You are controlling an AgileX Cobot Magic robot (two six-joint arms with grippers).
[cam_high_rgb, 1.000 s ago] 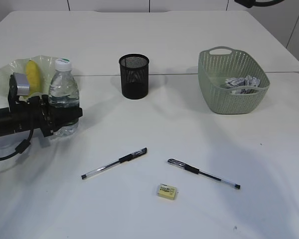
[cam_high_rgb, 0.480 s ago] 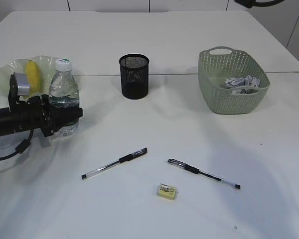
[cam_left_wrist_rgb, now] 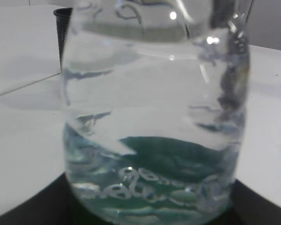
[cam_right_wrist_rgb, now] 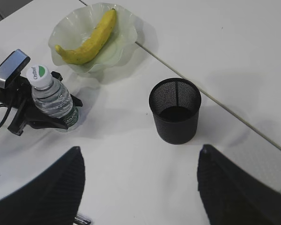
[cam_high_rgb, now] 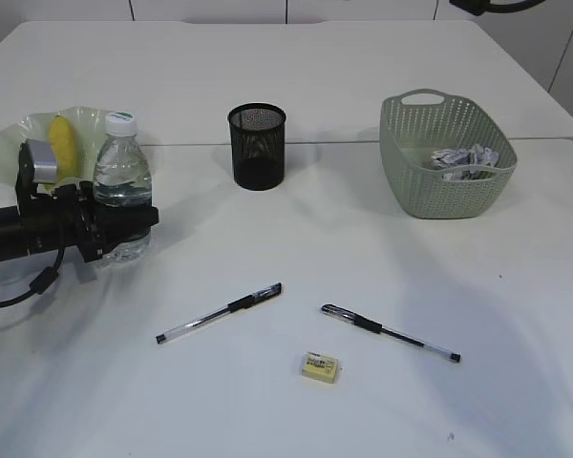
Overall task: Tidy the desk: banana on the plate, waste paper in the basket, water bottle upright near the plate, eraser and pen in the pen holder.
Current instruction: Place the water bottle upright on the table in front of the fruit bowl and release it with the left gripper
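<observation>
Left gripper (cam_high_rgb: pixel 115 229) is clamped around the upright water bottle (cam_high_rgb: pixel 122 181) just beside the plate (cam_right_wrist_rgb: pixel 126 28) — right gripper (cam_right_wrist_rgb: pixel 138 187) gapes wide above the pen holder (cam_right_wrist_rgb: pixel 174 110).

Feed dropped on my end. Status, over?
Left gripper around upright water bottle beside plate. Right gripper open, empty, above pen holder. Pens, eraser on desk.

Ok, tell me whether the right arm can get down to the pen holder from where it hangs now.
Probably yes. The right claw hangs open above the desk, and the pen holder stands alone just ahead of it, nothing between them. The water bottle and the left claw around it sit well off to the side.
</observation>
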